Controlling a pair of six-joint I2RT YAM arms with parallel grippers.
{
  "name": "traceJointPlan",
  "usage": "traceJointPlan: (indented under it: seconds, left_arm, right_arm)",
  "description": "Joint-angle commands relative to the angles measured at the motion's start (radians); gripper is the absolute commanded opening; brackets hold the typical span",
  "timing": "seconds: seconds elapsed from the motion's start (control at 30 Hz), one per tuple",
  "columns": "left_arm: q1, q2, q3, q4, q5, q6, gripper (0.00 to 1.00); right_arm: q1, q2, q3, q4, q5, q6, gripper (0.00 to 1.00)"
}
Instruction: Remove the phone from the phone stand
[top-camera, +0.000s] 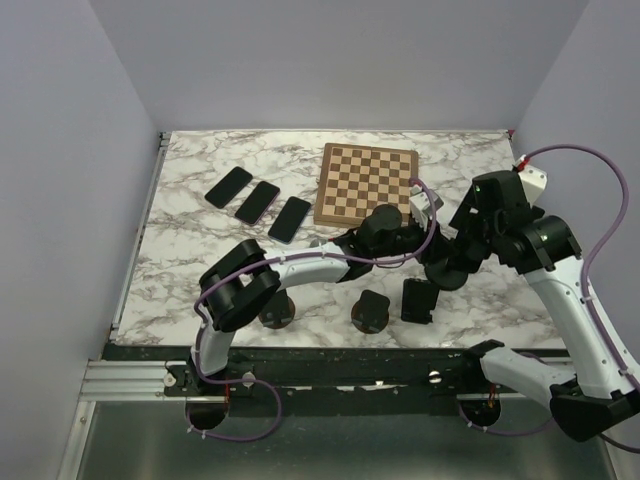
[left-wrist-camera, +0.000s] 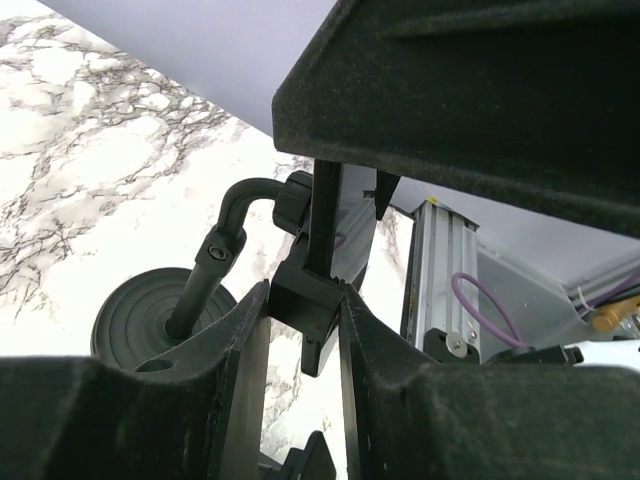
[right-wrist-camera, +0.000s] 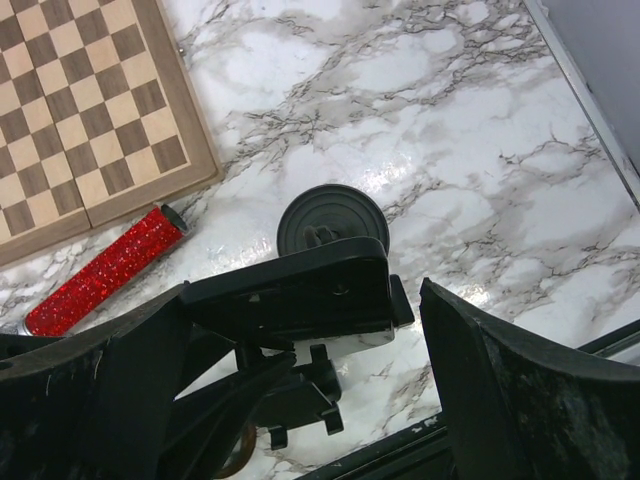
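Note:
A black phone (right-wrist-camera: 290, 285) sits in the cradle of a black phone stand (top-camera: 450, 274) at the table's right. The stand's round base (right-wrist-camera: 333, 218) shows behind the phone. My right gripper (right-wrist-camera: 300, 290) is open, with its fingers on either side of the phone and a gap on the right side. In the left wrist view the phone (left-wrist-camera: 348, 225) is edge-on. My left gripper (left-wrist-camera: 305, 300) is shut on the stand's cradle bracket (left-wrist-camera: 305, 315), just under the phone. In the top view both grippers, left (top-camera: 412, 236) and right (top-camera: 470, 226), meet over the stand.
A chessboard (top-camera: 365, 184) lies at the back, with a red glitter tube (right-wrist-camera: 105, 270) at its near edge. Three black phones (top-camera: 257, 202) lie flat at the back left. Three more stands (top-camera: 370, 312) sit near the front edge. An aluminium rail (left-wrist-camera: 440, 280) is on the right.

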Motion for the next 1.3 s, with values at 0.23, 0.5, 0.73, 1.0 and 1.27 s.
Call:
traceJointPlan:
  seconds: [0.23, 0.5, 0.73, 1.0, 1.27]
  left_arm:
    - [-0.032, -0.047, -0.029, 0.025, -0.177, -0.016, 0.04]
    - [-0.035, -0.059, -0.035, 0.010, -0.166, 0.007, 0.03]
    - [-0.035, -0.068, -0.038, 0.005, -0.153, 0.014, 0.03]
    - [-0.035, -0.063, -0.033, 0.003, -0.137, 0.011, 0.03]
    - [0.008, -0.087, -0.043, 0.011, 0.113, -0.091, 0.45]
  right_arm:
    - [0.003, -0.038, -0.057, 0.057, -0.018, -0.117, 1.00]
    - [0.003, -0.050, -0.103, 0.114, -0.044, -0.212, 0.89]
    - [0.003, -0.048, -0.137, 0.170, -0.025, -0.261, 0.95]
    - [0.003, -0.067, -0.164, 0.234, -0.021, -0.279, 0.83]
    - [0.003, -0.131, -0.210, 0.331, -0.083, -0.378, 0.36]
